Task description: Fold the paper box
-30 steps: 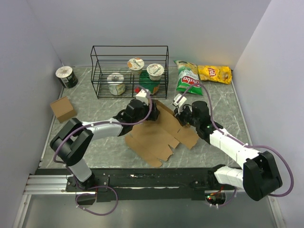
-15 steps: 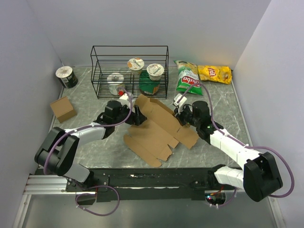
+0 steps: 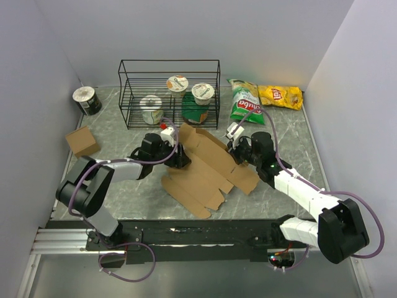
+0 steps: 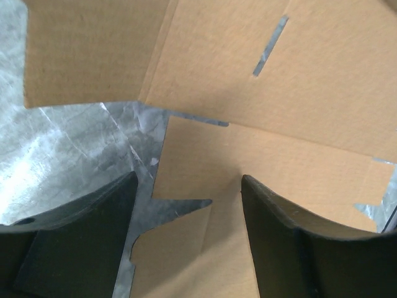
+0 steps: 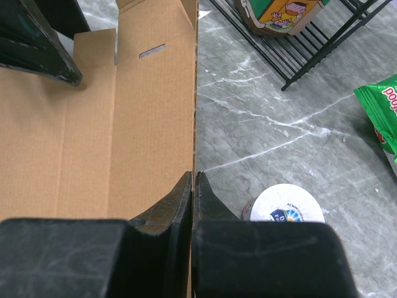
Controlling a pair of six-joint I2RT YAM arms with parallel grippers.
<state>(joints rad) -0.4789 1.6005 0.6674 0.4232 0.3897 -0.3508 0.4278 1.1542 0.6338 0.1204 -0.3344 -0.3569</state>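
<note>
Cardboard paper box (image 3: pixel 208 171) mostly unfolded: right gripper (image 5: pixel 193 186) pinches its edge, left gripper (image 4: pixel 186 189) spread wide over a flap (image 4: pixel 205 161); next I'd grip and fold.

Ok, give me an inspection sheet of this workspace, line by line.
Surface: grey marbled table, no spills seen.
Job's things: paper box, an unfolded flat sheet.
Clutter: wire rack holding cups; small cardboard box; green chip bag; yellow chip bag; dark round container.
Grippers: left gripper open over the sheet's edge; right gripper shut on another edge.
Cables: purple cables loop off both arms.
Surroundings: plain walls on three sides.
</note>
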